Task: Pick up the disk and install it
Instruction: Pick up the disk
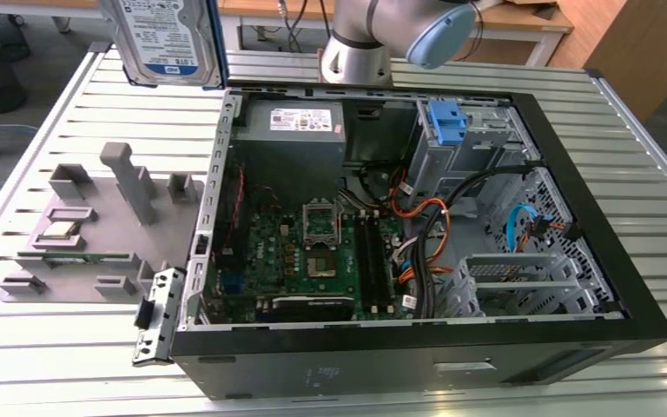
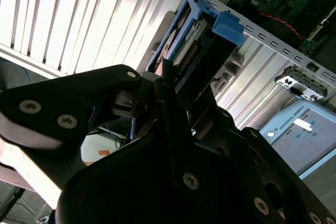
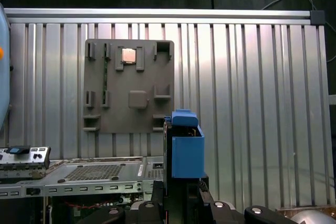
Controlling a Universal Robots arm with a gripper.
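Grey fixture plate (image 1: pixel 90 234) flat near bench (image 1: pixel 56 365) edge, exterior view's left. Above bench's far edge: disk (image 1: pixel 166 39) lifted clear, label visible; claw (image 2: pixel 186 77) clamped on its sides. Open computer case (image 1: pixel 426 217) mid-bench, blue bracket (image 1: pixel 447 117) in far bay. Pick-up done; install not yet done.

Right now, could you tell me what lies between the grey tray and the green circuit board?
The computer case's metal wall, in the exterior view. In the second wrist view the hand grips the disk.
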